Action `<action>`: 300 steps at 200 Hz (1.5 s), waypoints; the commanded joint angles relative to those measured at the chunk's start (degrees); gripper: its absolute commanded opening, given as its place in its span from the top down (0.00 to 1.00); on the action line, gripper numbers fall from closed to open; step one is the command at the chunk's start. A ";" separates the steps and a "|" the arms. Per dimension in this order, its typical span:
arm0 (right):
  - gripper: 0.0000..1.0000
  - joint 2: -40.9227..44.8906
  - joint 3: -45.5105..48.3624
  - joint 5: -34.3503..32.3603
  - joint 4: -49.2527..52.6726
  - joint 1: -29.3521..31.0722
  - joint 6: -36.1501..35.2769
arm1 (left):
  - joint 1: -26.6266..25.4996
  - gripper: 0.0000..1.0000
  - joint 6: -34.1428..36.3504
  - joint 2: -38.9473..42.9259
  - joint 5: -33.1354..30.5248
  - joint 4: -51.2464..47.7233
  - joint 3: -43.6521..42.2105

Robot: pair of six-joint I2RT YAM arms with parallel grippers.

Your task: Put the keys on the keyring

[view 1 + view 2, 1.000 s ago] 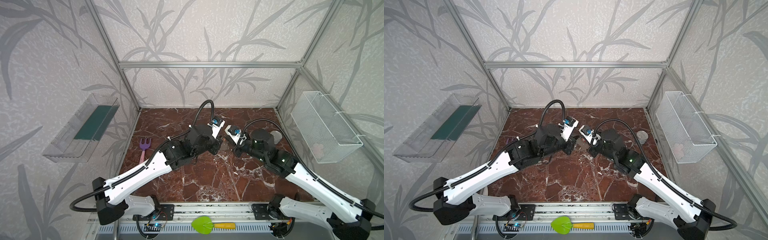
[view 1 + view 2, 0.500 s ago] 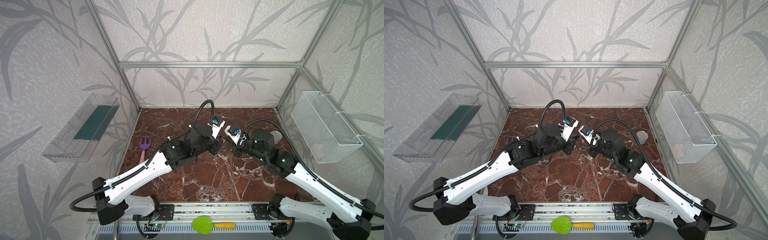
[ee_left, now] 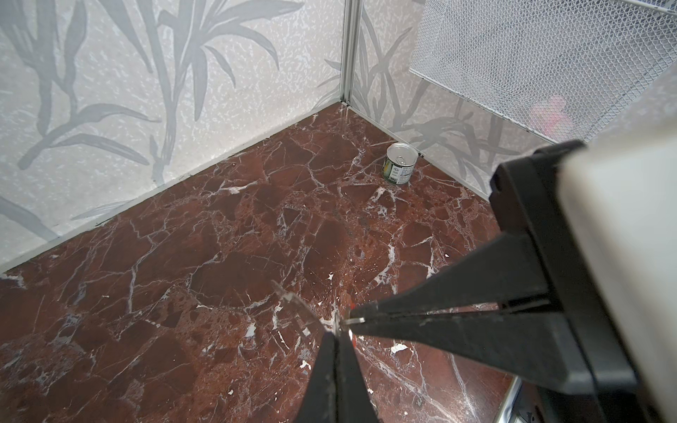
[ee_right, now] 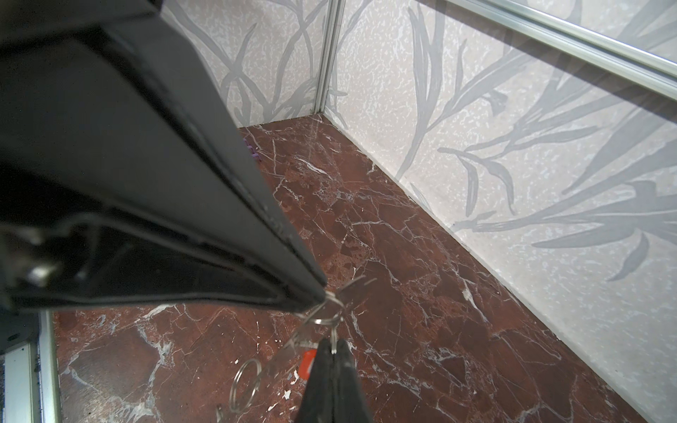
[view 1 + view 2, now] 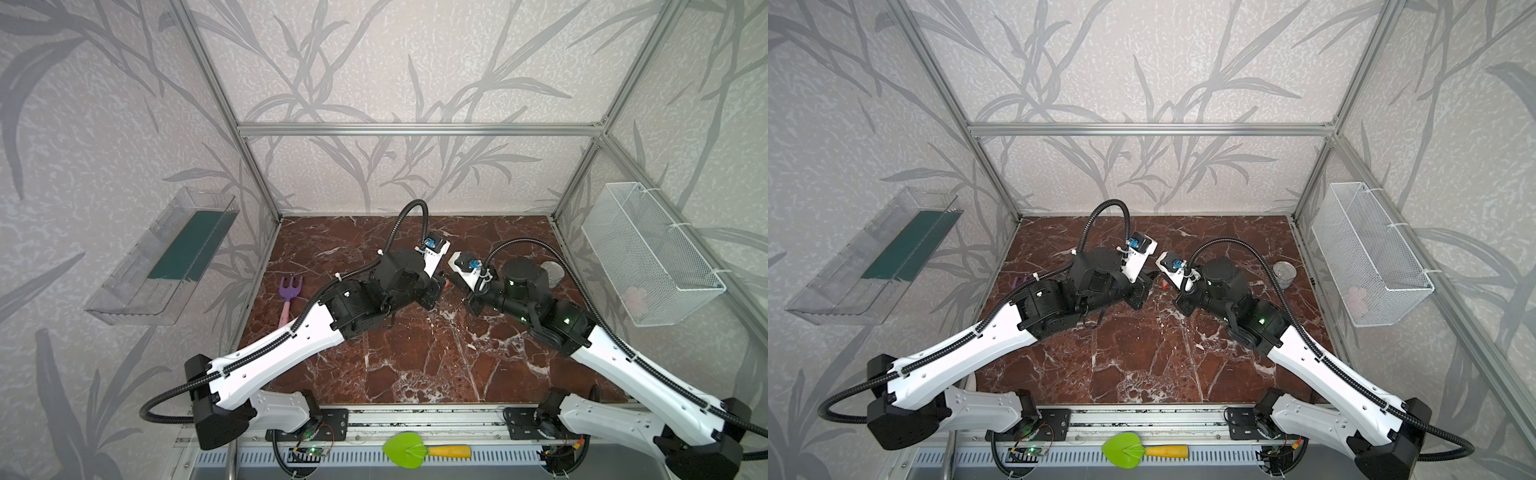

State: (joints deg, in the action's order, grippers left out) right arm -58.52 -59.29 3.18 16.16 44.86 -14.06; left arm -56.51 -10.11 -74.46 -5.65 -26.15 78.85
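Pressed together, the left claw (image 3: 335, 331) meets the equally closed right claw (image 4: 333, 346) tip to tip over the middle of the red-brown marble counter (image 5: 415, 353), somewhat nearer its far edge. Both tips pinch at a small silver wire ring (image 4: 328, 314). The right claw grips a thin wire running up to that ring, and the left claw's point bites on its opposite side. The keys, seen only as a small red plastic tag (image 4: 307, 362), sit just beside the right claw's fingers (image 4: 322, 370), which partly hide them. The metal key itself cannot be made out. The keyring, a flat translucent pale-grey plastic strip (image 4: 280, 357), passes through the small ring. A larger silver wire ring (image 4: 244, 381) sits at its end away from the claws. Whether this cluster touches the counter cannot be told. A small silver tin can (image 3: 401, 166) with a pull-tab lid stands upright and closed near the counter's far right corner, well apart from the claws. A white wire-mesh basket (image 5: 648, 253) hangs on the right wall and holds one pale pink item (image 5: 636, 297), too blurred to identify. A clear plastic wall tray (image 5: 162, 266) on the left wall holds a flat dark green sheet (image 5: 187, 247). A purple plastic toy fork with a pink handle (image 5: 289, 293) lies by the counter's left edge. A green leaf-shaped toy trowel with a yellow handle (image 5: 409, 449) rests on the slotted rail in front of the counter's near edge.
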 commanded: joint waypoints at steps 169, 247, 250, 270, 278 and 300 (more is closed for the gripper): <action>1.00 0.78 -0.90 2.63 0.88 0.31 -0.79 | 0.27 1.00 -0.49 0.02 -1.69 0.98 0.79; 1.00 0.21 -0.87 1.97 1.32 0.31 -0.74 | 0.26 1.00 -0.60 0.96 -3.85 1.66 0.34; 1.00 0.17 -0.86 2.00 1.27 0.31 -0.71 | 0.26 1.00 -0.55 0.92 -3.84 1.69 0.31; 1.00 0.03 -0.83 2.27 1.27 0.31 -0.74 | 0.26 1.00 -0.53 0.98 -3.67 2.06 0.24; 1.00 -0.01 -0.87 2.31 1.35 0.31 -0.65 | 0.27 1.00 -0.48 0.97 -3.67 2.02 0.24; 1.00 -0.10 -0.85 2.53 1.25 0.31 -0.67 | 0.27 1.00 -0.48 1.10 -3.63 2.19 0.15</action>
State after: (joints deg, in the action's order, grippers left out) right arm -58.81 -59.99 3.44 16.19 44.82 -14.66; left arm -56.51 -10.11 -74.76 -7.11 -26.35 78.81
